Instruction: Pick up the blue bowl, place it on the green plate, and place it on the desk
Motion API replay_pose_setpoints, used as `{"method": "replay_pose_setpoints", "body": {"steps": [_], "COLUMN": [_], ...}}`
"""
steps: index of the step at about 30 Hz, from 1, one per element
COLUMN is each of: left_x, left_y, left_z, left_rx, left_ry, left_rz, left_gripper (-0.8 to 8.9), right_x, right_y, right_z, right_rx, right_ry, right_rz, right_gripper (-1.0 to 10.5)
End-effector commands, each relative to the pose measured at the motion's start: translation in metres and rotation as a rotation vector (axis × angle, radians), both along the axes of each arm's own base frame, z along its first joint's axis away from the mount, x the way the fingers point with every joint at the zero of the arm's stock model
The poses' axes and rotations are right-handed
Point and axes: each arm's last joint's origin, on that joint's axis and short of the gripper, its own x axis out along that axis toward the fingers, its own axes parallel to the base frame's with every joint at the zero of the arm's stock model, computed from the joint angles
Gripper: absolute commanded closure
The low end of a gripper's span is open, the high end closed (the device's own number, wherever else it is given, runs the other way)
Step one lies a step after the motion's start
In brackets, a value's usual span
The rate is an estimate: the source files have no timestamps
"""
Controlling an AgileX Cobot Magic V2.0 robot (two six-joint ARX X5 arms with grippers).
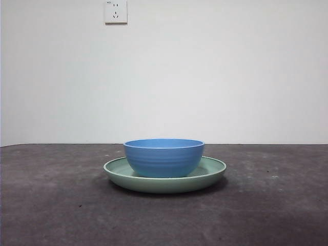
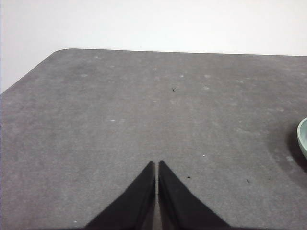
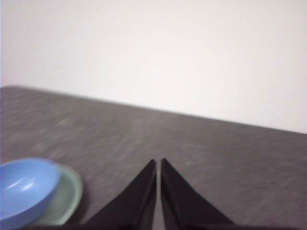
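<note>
While both my arms hang back above the desk (image 1: 56,205), the blue bowl (image 1: 164,157) sits upright in the middle of the green plate (image 1: 212,171), and the plate lies flat on the dark, mottled tabletop. From the front the bowl's ribbed wall rises above the plate's low rim, and a band of pale green shows around it on both sides; the bowl is clearly the narrower of the two. Neither of my grippers appears in that view.

My left gripper (image 2: 157,164) has its two black jaws drawn together, tips almost meeting with only a thin slit between them, and nothing is held. It hovers over bare desk, well apart from the dishes — only a sliver of the green plate's rim (image 2: 303,136) shows at one edge of the left wrist view.

My right gripper (image 3: 158,162) is likewise closed and empty, its jaws pressed nearly tip to tip. Its wrist picture is blurred, yet the blue bowl (image 3: 24,189) is plain off to one side, resting on the green plate (image 3: 69,194), apart from my jaws.

Behind the desk stands a plain white wall with a white socket plate (image 1: 116,11) high up.
</note>
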Motion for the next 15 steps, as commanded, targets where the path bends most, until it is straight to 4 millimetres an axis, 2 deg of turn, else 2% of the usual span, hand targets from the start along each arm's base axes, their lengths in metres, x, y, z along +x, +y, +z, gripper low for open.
{"method": "replay_pose_setpoints", "body": {"steps": [1, 8, 15], "left_x": [0.001, 0.001, 0.001], "left_y": [0.000, 0.000, 0.000], "left_z": [-0.007, -0.007, -0.007], "left_rx": [-0.006, -0.007, -0.007], "left_ry": [0.027, 0.027, 0.027], "left_rz": [0.004, 0.004, 0.004], "left_gripper": [8.03, 8.03, 8.03], "right_x": [0.003, 0.010, 0.013], "right_y": [-0.002, -0.004, -0.004], "right_z": [-0.020, -0.064, -0.089], "right_rx": [0.068, 0.127, 0.126], "right_ry": [-0.026, -0.027, 0.064], "right_rz": [-0.055, -0.137, -0.144], "right_gripper": [9.4, 9.4, 9.4]}}
